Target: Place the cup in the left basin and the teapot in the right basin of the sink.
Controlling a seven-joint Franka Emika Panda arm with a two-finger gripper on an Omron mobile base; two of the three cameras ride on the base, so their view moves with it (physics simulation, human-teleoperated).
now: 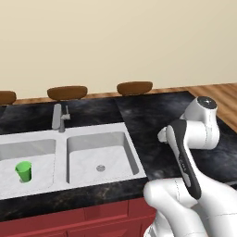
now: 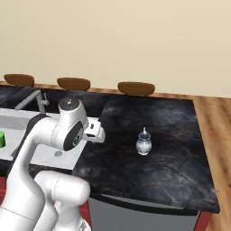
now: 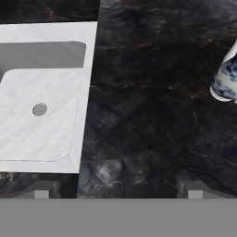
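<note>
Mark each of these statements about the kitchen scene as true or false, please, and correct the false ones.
1. The green cup stands upright in the left basin. True.
2. The teapot is already in the right basin. False: it stands on the black counter, to the right of the sink.
3. The gripper holds the teapot. False: its jaws are open and hold nothing, above the counter.
4. The right basin holds nothing but its drain. True.
5. The faucet stands behind the sink, at the divider between the basins. True.
</note>
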